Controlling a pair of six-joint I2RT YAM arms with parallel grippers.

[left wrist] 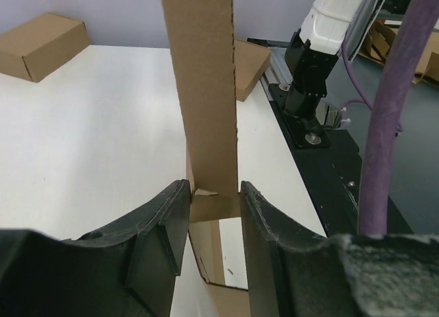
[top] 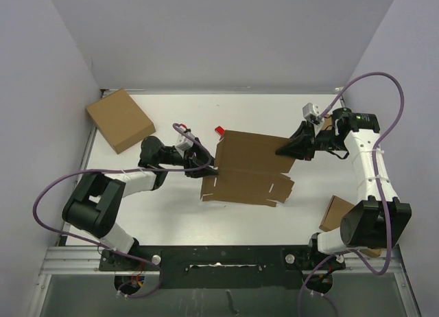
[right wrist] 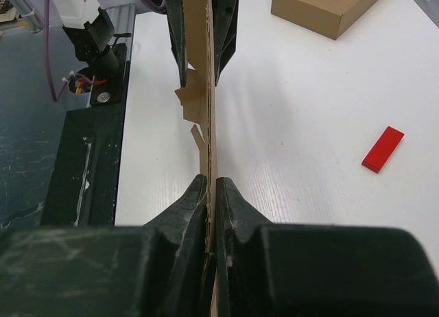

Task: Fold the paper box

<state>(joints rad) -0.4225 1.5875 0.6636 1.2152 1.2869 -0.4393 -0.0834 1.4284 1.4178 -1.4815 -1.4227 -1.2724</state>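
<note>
While the right gripper [right wrist: 211, 185] clamps the paper box [top: 250, 167] above the worktop [top: 171, 217], the left gripper [left wrist: 214, 197], hold unclear, could slip.

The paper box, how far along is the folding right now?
Early. Done: the paper box is picked up and bent along one long crease. In hand: the right gripper clamps one edge; the left gripper straddles a flap at the opposite end, grip unclear. Left: side flaps and tabs are untucked, so no closed box yet.
</note>
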